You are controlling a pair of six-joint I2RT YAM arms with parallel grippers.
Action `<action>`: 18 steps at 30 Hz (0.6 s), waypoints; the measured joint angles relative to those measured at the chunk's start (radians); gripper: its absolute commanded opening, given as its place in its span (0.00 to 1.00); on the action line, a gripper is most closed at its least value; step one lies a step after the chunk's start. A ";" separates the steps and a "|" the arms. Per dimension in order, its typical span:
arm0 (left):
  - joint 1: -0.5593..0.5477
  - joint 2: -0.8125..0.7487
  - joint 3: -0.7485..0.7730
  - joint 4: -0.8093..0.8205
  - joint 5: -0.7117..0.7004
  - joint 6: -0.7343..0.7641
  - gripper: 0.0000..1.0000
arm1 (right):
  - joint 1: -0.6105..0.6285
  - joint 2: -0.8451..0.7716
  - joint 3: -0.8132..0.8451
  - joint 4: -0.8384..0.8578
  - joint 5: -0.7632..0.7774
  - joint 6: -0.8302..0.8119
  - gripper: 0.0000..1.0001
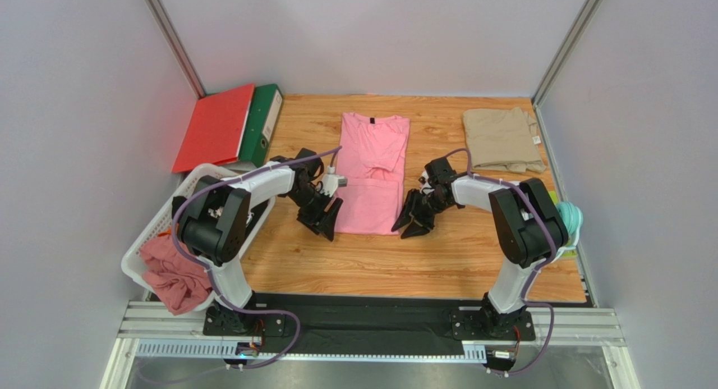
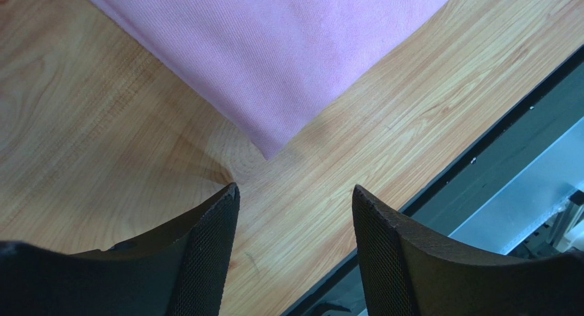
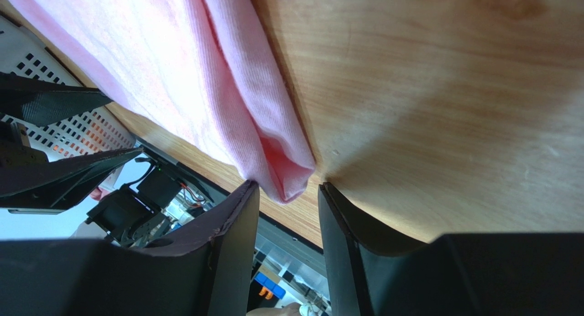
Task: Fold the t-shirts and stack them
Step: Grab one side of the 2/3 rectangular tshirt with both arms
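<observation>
Grey walls are set around a wooden table (image 1: 472, 254). A pink tee (image 1: 375, 166) is laid flat in the middle of it, folded into a long strip with the sleeves tucked in. A beige tee (image 1: 503, 139) is seen folded at the far right corner, well apart from the pink one. The left gripper (image 2: 295, 200) is held low just before the near left corner (image 2: 269, 152) of the pink tee. Its fingers are apart with nothing between them, and the cloth is not touched. The right gripper (image 3: 288, 193) is held at the near right corner (image 3: 291, 182), with its fingers apart too. The folded tip of cloth is seen right at the gap between them, but it is not yet pinched. The pink tee is judged to be light, soft and floppy, so its fold may be lost if only one layer is caught. It is best taken at both near corners at once, with all the layers pinched together. It can then be lifted evenly so that the near half is laid over the far half. After that it may be carried to the beige tee and stacked.
</observation>
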State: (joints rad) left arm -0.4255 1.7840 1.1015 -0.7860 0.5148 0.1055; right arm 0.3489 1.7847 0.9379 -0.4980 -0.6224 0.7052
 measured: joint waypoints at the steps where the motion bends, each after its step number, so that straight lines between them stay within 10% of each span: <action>1: 0.000 0.000 0.000 0.001 0.000 0.000 0.68 | 0.000 0.005 0.002 0.004 0.000 0.003 0.42; 18: -0.001 0.090 0.106 0.021 -0.064 -0.027 0.52 | 0.005 0.041 0.013 0.069 -0.040 0.055 0.40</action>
State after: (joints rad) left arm -0.4263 1.8736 1.2076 -0.7654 0.4503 0.0788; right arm 0.3534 1.8259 0.9508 -0.4290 -0.6628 0.7605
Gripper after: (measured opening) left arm 0.547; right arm 0.408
